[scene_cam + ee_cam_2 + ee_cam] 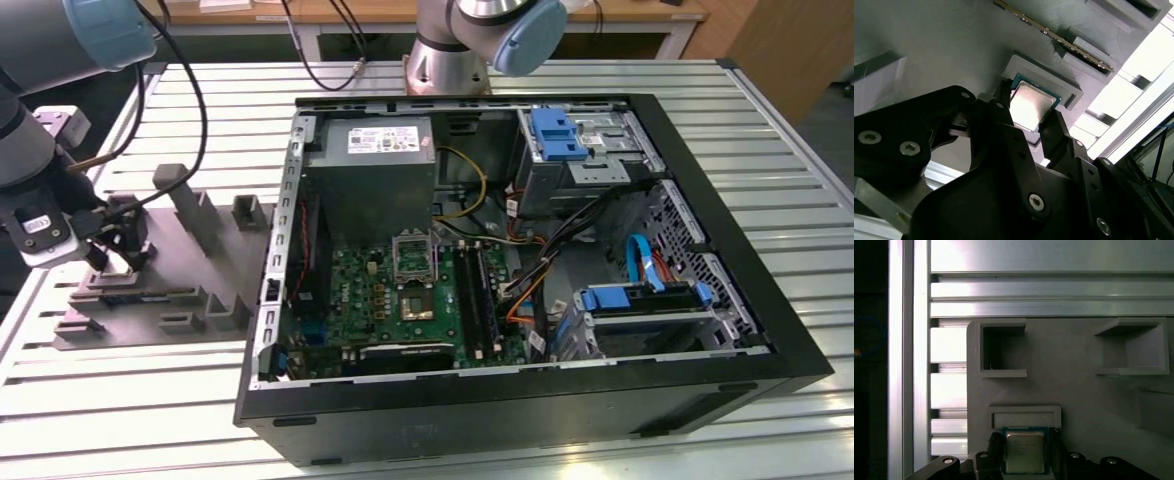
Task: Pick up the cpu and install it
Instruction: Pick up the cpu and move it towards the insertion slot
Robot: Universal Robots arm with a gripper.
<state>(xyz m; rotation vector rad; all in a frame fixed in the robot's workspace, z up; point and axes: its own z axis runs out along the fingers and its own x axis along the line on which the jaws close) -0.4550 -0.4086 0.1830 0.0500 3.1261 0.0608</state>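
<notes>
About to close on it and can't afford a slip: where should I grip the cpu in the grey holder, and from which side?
Pinch the cpu by two opposite thin edges, coming straight down from above. It lies flat, metal top up, in a shallow pocket of the grey holder, so only the edges offer purchase. The gripper sits over it.

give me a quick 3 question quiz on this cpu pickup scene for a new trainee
1. True or false: the cpu already lies inside the computer case.
2. The gripper is nearest to: A the cpu, B the power supply, C the memory sticks.
3. Fill in: in the exterior view, the grey fixture tray sits on the case's ____ side.
Key: 1 false, it rests in a recess of the grey fixture tray; 2 A; 3 the exterior view's left.
</notes>
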